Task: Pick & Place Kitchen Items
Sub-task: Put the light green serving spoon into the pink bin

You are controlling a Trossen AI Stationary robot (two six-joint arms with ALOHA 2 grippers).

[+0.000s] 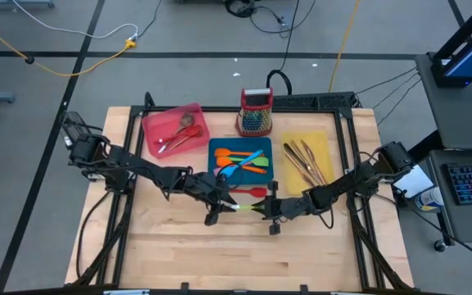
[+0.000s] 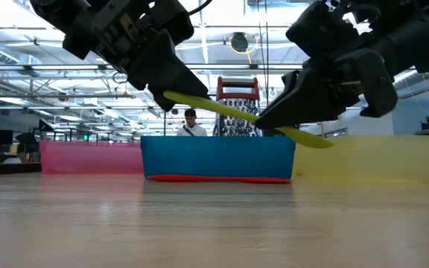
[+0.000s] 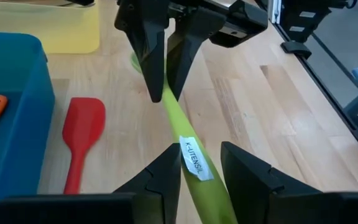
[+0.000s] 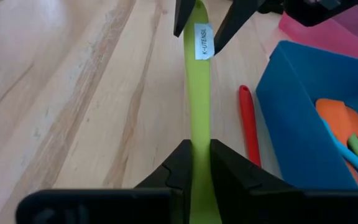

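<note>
- I see both hands meeting above the middle of the table (image 1: pixel 179 254), just near of the blue tray (image 1: pixel 216 147).
- The green spatula (image 2: pixel 237 113) hangs in the air between them, tilted, its right end lower in the low view.
- My right hand (image 4: pixel 195 163) is clenched on the green spatula, its fingers pressed against the strip.
- My left hand (image 3: pixel 197 167) sits around the labelled end; its fingers stand a little apart beside the handle, and I cannot tell whether they grip it.
- A red spatula (image 3: pixel 81 138) lies flat on the table just beside the blue tray.
- Orange and blue utensils (image 1: pixel 244 161) rest in the blue tray.
</note>
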